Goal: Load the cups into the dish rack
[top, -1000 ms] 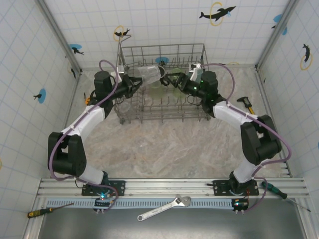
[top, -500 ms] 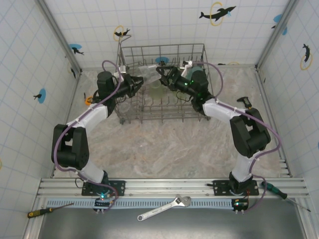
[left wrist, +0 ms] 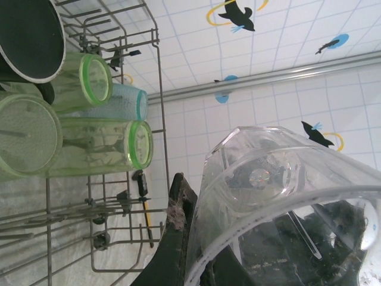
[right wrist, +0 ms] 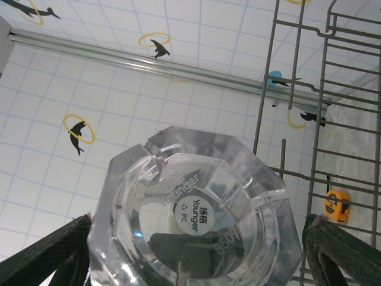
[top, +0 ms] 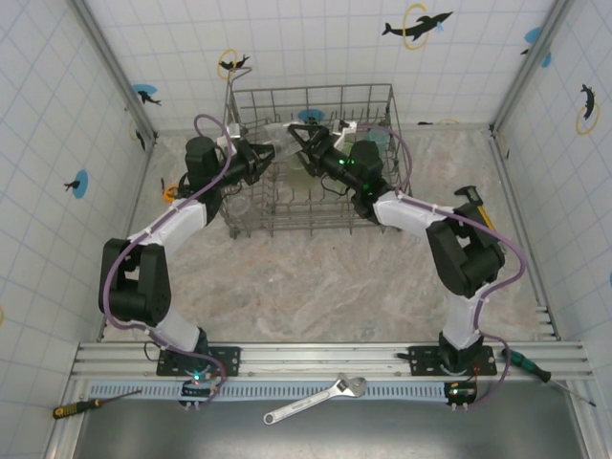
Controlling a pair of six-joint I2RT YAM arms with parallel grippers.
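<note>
A clear faceted cup (top: 285,135) hangs over the back left of the dish rack (top: 316,229). My left gripper (top: 266,156) is shut on it. In the left wrist view one finger (left wrist: 175,226) presses the outside of the cup (left wrist: 286,196) wall at the rim. My right gripper (top: 304,142) meets the cup from the other side. In the right wrist view the cup's base (right wrist: 196,202) faces the camera between my open right gripper (right wrist: 196,238), with a thin gap at the right finger (right wrist: 345,247). Green tumblers (left wrist: 101,146), a teal tumbler (left wrist: 128,104) and a black mug (left wrist: 30,36) lie in the rack.
An orange tape measure (right wrist: 336,202) lies on the table left of the rack (top: 169,191). A hammer (top: 471,199) lies at the right. A wrench (top: 316,399) and screwdrivers rest on the near rail. The rack's tall wire walls (right wrist: 292,89) stand close to both grippers.
The right arm swung left across the rack, and its jaws now straddle the clear cup's base and have narrowed slightly. The left gripper drew back a little with the cup, then held still.
</note>
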